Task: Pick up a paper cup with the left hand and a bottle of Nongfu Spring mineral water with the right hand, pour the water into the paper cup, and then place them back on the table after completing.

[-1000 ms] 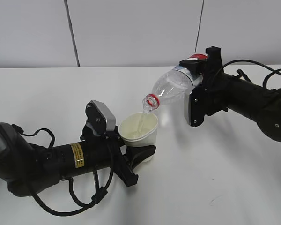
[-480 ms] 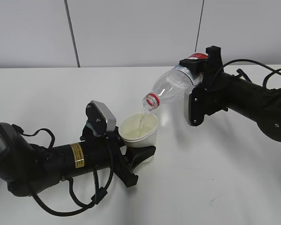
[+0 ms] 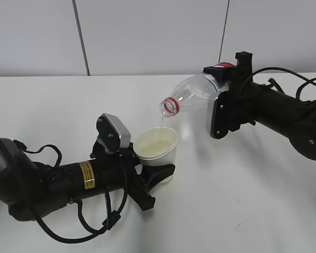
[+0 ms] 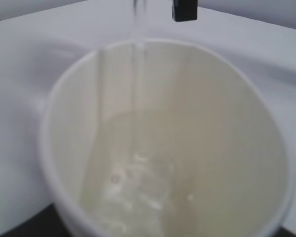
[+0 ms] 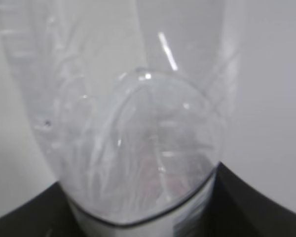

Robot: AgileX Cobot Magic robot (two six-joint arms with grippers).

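My left gripper point(image 3: 159, 174) is shut on a white paper cup point(image 3: 157, 150) and holds it upright just above the white table point(image 3: 242, 200). The cup fills the left wrist view point(image 4: 167, 143) and holds clear water point(image 4: 138, 192). My right gripper point(image 3: 221, 92) is shut on a clear plastic bottle point(image 3: 192, 95) with a red neck ring, tilted mouth-down to the left. Its mouth hangs a little above the cup's far rim. A thin stream of water point(image 3: 162, 122) falls from it into the cup. The bottle fills the right wrist view point(image 5: 138, 143); the fingers are mostly hidden.
A grey panelled wall point(image 3: 147, 37) stands behind the table's far edge. Black cables loop off both arms, at the lower left point(image 3: 89, 232) and at the far right point(image 3: 305, 84).
The bottle has tipped back a little and its mouth has lifted slightly higher over the cup. The stream has thinned. The left arm and the cup have not moved.
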